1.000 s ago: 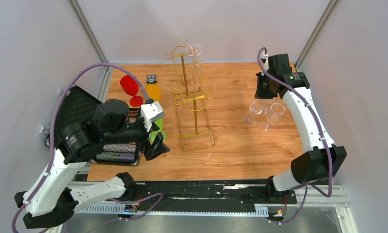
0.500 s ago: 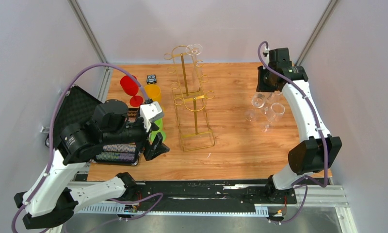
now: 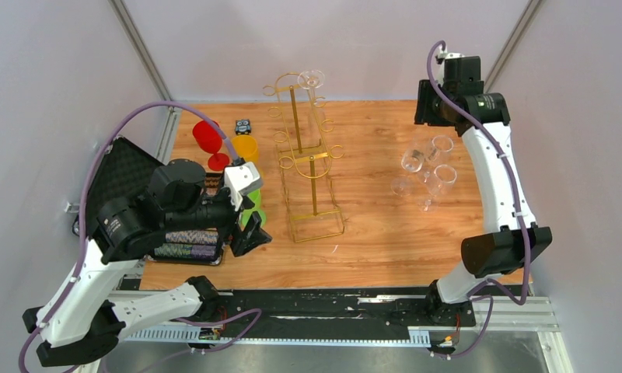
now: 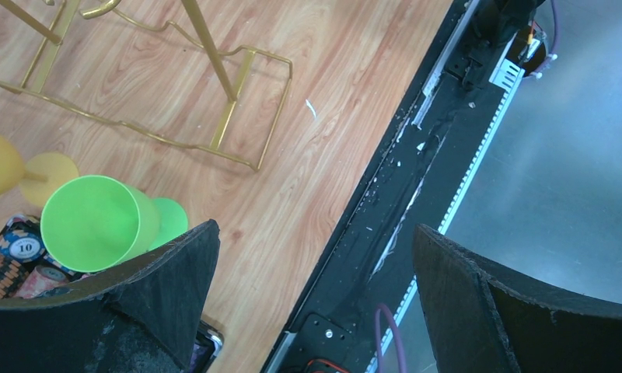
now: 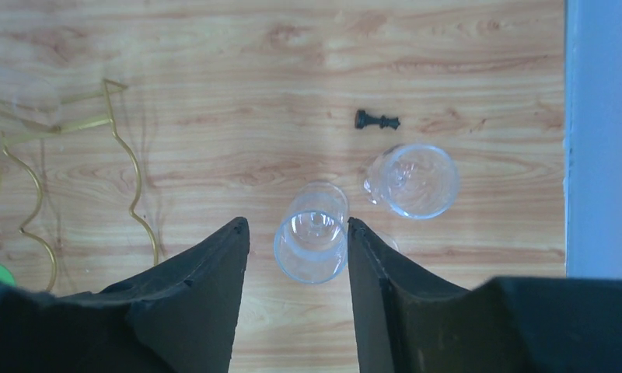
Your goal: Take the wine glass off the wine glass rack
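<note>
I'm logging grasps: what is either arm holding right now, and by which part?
Nothing is held. The right gripper hovers with jaws apart above a wine glass standing on the table; the left gripper is open and empty.

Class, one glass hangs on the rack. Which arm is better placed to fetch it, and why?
Right, probably. The right gripper is open, empty and high up, on the side of the rack where the glass hangs near its top. The left gripper sits high above the green cup.
</note>
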{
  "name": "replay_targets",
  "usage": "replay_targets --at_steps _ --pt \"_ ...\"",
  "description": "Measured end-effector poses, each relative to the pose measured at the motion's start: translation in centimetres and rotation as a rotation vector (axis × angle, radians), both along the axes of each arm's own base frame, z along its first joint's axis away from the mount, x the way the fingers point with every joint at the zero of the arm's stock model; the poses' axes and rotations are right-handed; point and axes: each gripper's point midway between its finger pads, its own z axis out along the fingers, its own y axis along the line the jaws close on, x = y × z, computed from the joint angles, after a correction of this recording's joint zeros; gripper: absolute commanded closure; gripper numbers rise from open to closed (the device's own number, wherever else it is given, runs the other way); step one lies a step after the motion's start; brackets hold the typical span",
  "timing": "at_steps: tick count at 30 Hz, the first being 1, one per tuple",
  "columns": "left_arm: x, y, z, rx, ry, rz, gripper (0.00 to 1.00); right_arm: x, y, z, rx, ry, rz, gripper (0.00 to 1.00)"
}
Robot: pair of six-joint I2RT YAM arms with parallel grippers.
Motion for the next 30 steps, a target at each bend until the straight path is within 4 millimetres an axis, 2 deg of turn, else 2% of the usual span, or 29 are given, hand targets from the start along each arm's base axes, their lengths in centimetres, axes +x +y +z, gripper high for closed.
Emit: replay_targets --at_steps 7,12,15,21,24,30 --pt "0.5 -0.1 -0.3 0.017 0.005 0.016 0.00 1.1 0.4 5.8 0.029 -0.143 0.005 0.46" --pt "1.1 -0.2 -0.7 0.034 0.016 0.048 0.00 1.8 2.3 9.0 0.116 -0.220 0.074 0.43" --pt "1.5 -0.3 -1.0 0.047 0.027 0.068 0.00 2.3 3.9 9.7 0.181 -0.230 0.123 0.43" --pt "2.9 0.0 -1.0 0.059 0.024 0.165 0.00 3.6 7.4 9.6 0.334 -0.211 0.220 0.42" --pt "4.2 0.3 -0.4 0.054 0.006 0.249 0.00 4.1 9.0 9.7 0.401 -0.209 0.267 0.42" --pt "7.8 0.8 0.1 0.069 -0.021 0.450 0.01 4.3 12.1 11.4 0.518 -0.244 0.379 0.42"
